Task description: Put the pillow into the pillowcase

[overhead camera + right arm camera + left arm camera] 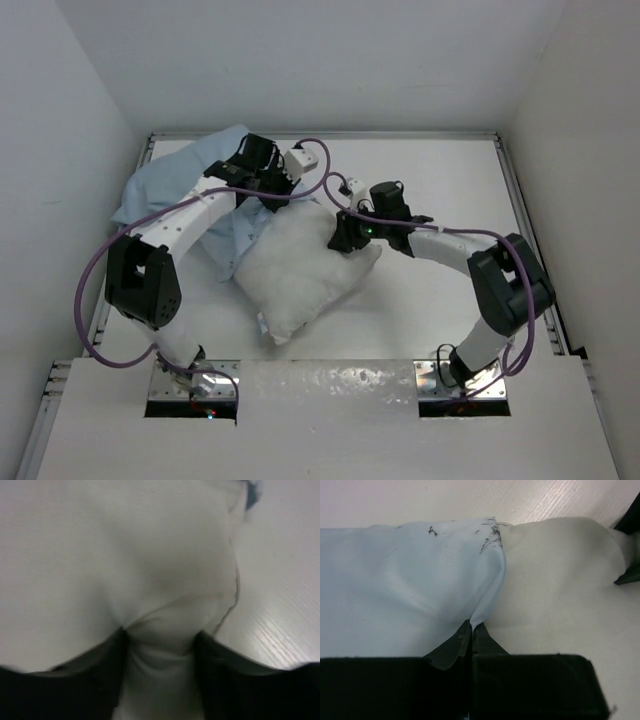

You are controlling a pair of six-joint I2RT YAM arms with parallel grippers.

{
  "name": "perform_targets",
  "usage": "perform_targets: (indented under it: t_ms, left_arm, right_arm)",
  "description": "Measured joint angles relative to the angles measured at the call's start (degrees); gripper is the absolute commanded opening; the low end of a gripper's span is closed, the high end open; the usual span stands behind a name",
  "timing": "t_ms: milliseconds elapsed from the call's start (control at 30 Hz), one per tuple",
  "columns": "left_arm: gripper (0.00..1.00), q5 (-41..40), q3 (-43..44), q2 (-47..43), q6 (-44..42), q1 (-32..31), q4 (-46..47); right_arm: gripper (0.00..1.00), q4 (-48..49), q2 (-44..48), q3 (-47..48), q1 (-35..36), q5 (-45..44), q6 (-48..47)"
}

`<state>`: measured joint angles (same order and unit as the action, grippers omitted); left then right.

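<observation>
The white pillow (305, 268) lies in the middle of the table, its far end against the light blue pillowcase (175, 185) at the back left. My left gripper (268, 185) is shut on the pillowcase's edge (487, 597), which lies against the pillow (560, 575). My right gripper (345, 232) is at the pillow's right far corner, its jaws closing on a bunch of pillow fabric (160, 640). Part of the pillowcase is hidden under the left arm.
White walls enclose the table (440, 290) on the left, back and right. A raised rail (525, 220) runs along the right edge. The arm bases (190, 385) sit at the near edge. Purple cables loop over both arms.
</observation>
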<state>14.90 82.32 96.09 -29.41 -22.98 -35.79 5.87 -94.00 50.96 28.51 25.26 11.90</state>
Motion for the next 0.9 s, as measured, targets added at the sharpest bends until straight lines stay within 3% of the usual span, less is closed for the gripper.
perform_targets:
  t_ms: [67,100,233,367,533,767,900]
  left_arm:
    - [0.00,0.2,0.0,-0.1,0.0,0.0,0.0]
    - [0.00,0.9,0.0,-0.3,0.2,-0.1,0.0]
    - [0.00,4.5,0.6,-1.7,1.7,-0.6,0.2]
    - [0.00,6.2,0.5,-4.0,4.7,-2.3,3.5]
    - [0.00,9.8,-0.4,-6.7,3.5,-6.0,2.4]
    - [0.00,14.3,-5.8,-12.3,-5.7,-10.2,-0.8]
    - [0.00,15.4,-5.6,-13.5,-10.1,-10.4,-3.6]
  right_arm:
    - [0.18,0.9,-2.0,0.7,0.0,2.9,0.4]
    - [0.00,1.3,-2.9,1.2,0.0,4.4,0.7]
    - [0.00,1.8,-3.8,2.3,1.7,4.8,1.7]
    - [0.00,5.7,-0.4,0.3,9.1,-1.8,2.1]
    - [0.00,20.9,8.5,-7.9,17.3,-9.7,6.8]
    - [0.00,44.7,8.5,-17.0,17.6,-26.6,14.6]
    - [0.00,52.3,7.5,-19.7,17.7,-39.3,16.9]
